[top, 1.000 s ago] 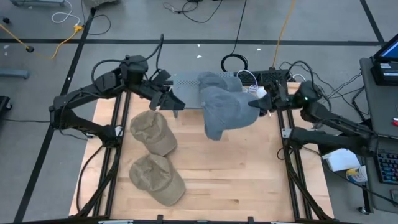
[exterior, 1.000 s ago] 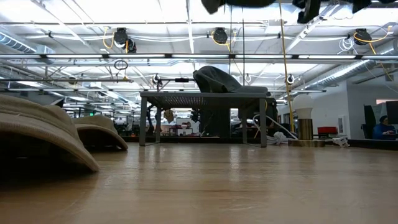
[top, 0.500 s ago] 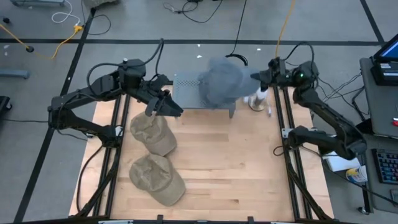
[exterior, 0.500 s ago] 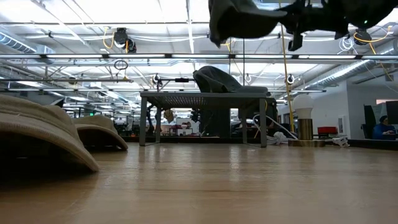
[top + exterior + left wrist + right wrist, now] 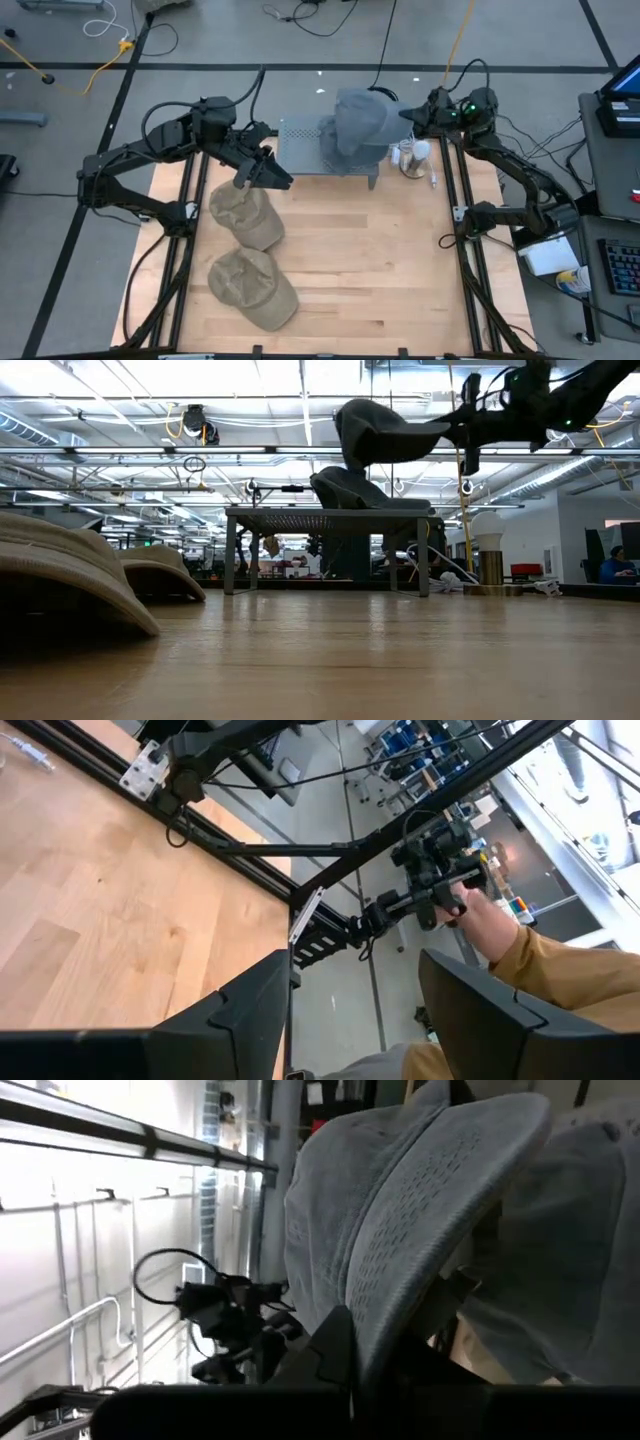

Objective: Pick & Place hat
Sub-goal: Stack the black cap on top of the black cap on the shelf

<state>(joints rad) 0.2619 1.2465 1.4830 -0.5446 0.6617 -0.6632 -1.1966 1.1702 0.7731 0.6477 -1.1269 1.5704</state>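
The right gripper (image 5: pixel 408 115), clamped on a grey hat's (image 5: pixel 362 122) brim, held it above the rack (image 5: pixel 300 137) at the table's (image 5: pixel 400 270) far edge, where 1 grey hat already lay; 2 tan hats (image 5: pixel 245 214) remained, the left gripper (image 5: pixel 268 172) hovering open nearby.

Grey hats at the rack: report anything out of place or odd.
Nothing stands out. The right gripper holds one grey hat in the air above the rack, where another grey hat already rests. Two tan hats lie flat on the table.

A grey hat (image 5: pixel 362 122) hangs in the air above the small metal rack (image 5: pixel 300 135).
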